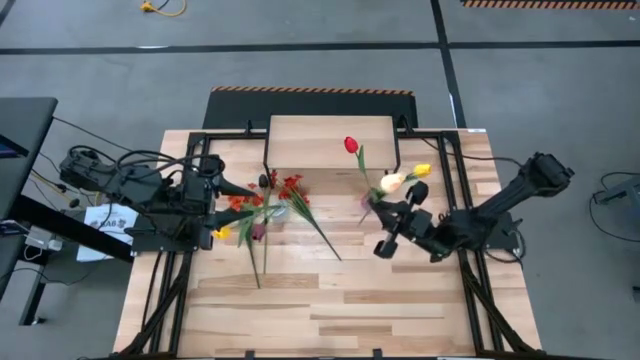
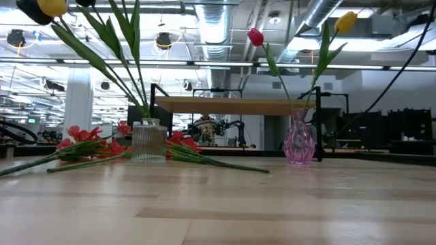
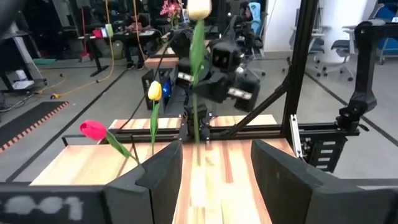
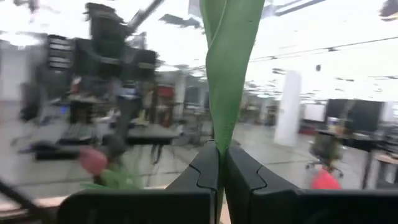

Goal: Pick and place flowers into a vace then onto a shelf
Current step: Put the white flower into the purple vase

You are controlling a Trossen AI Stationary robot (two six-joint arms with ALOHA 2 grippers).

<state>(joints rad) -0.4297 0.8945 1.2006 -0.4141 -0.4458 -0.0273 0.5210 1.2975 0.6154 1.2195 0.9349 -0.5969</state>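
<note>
- Right gripper [image 4: 221, 174]: fingers pinched tight on a green stem [image 4: 227, 74] w/ broad leaf; its bloom is cut off in right wrist view.
- Left gripper [image 3: 214, 177]: fingers apart, nothing between them, left side of table.
- Pink glass vase [image 2: 299, 139], bulbous, right of centre: red tulip [image 2: 255, 37] + yellow tulip [image 2: 345, 21].
- Clear ribbed vase [image 2: 148, 140], left: stems run out of low view.
- Red-orange sprays [image 1: 262, 195] lie flat by it.
- Wood-top shelf [image 1: 331, 139] at far edge.

We see the shelf [image 1: 320, 140], a light wood plank on black legs, at the surface's far edge. Red-orange flowers [image 1: 262, 200] lie near a clear ribbed vase [image 2: 148, 140]; red and yellow tulips [image 1: 352, 146] stand in a pink vase [image 2: 299, 141].
</note>
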